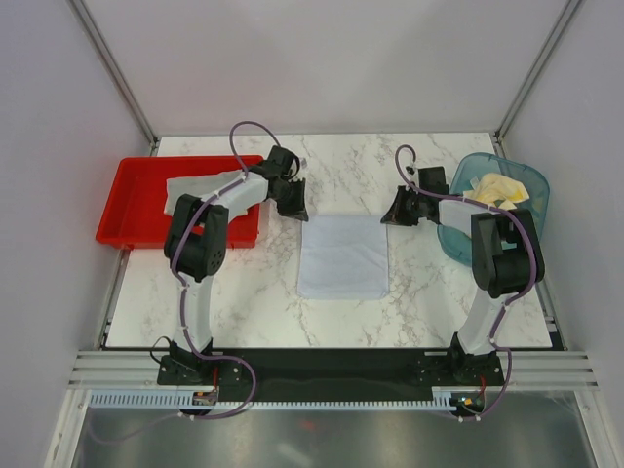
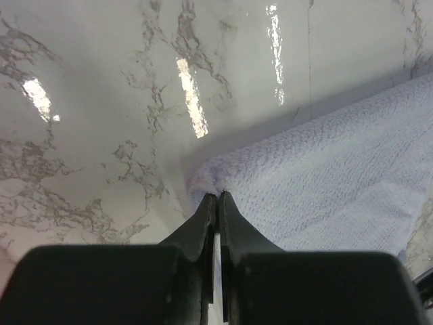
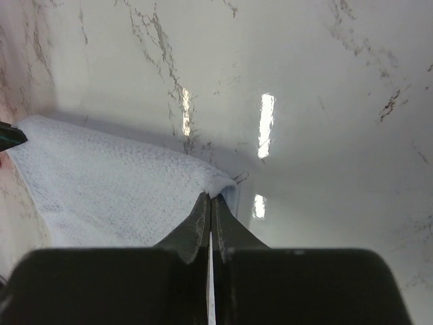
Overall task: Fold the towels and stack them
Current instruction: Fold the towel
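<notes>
A white towel (image 1: 343, 255) lies spread flat in the middle of the marble table. My left gripper (image 1: 295, 208) is shut on its far left corner, seen in the left wrist view (image 2: 217, 194) with the cloth (image 2: 325, 196) bunched at the tips. My right gripper (image 1: 393, 216) is shut on its far right corner, seen in the right wrist view (image 3: 211, 197) with the cloth (image 3: 101, 196) stretching left. A light grey towel (image 1: 191, 185) lies in the red tray. Pale yellow towels (image 1: 499, 188) sit in the teal basket.
The red tray (image 1: 132, 210) stands at the table's left edge, partly under my left arm. The translucent teal basket (image 1: 531, 195) stands at the right edge behind my right arm. Grey walls enclose the table on three sides.
</notes>
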